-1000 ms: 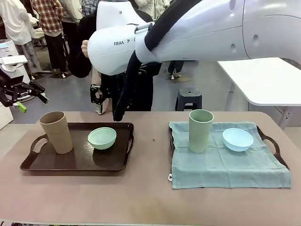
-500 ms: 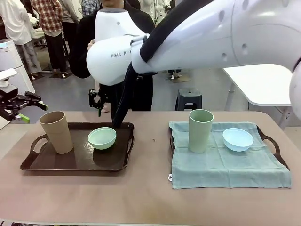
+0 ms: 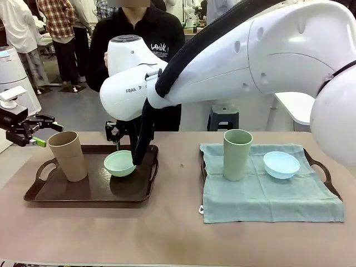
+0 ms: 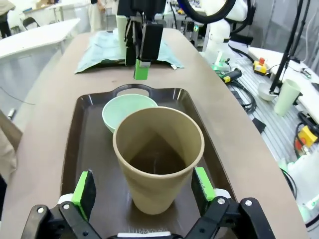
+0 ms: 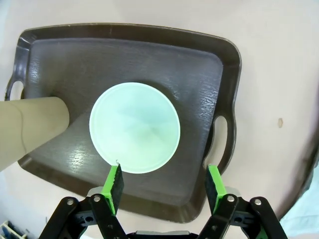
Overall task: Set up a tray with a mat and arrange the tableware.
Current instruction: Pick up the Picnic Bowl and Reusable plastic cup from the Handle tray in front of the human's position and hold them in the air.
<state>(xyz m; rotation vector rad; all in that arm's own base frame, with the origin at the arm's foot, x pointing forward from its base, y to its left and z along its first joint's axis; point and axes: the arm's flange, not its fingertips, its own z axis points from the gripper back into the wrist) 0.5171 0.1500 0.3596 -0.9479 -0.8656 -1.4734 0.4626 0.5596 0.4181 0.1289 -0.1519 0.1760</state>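
Overhead, the right arm (image 3: 222, 61) reaches across the middle of the worktop (image 3: 167, 233) and hangs over a dark brown tray (image 3: 83, 192) on the robot's left. Its jaws are open and empty, with green pads (image 5: 114, 188) poised above the near rim of a mint green bowl (image 5: 134, 128). The bowl sits on the bare tray floor, just beside a tan tumbler (image 3: 67, 156). The left arm's jaws are also spread wide and hold nothing. They hover to the left of the tan tumbler, which lines up between their pads (image 4: 85, 186) in the wrist view. The likely step is lifting the bowl off the bare tray. The bowl looks too wide to span, so a good grasp would pinch the thin rim, one pad inside and one outside, coming straight down to avoid tipping it or nudging the tumbler. The bowl and tumbler look like smooth, matte plastic, the bowl shallow and round, the tumbler tall, handleless and slightly tapered. The tray is glossy, with a faint grain and cut-out handles. On the right, a second tray carries a soft, creased teal cloth mat (image 3: 267, 200). On it stand a pale green tumbler (image 3: 237, 154) and a light blue bowl (image 3: 281, 164). A person (image 3: 139, 33) stands at the far side.
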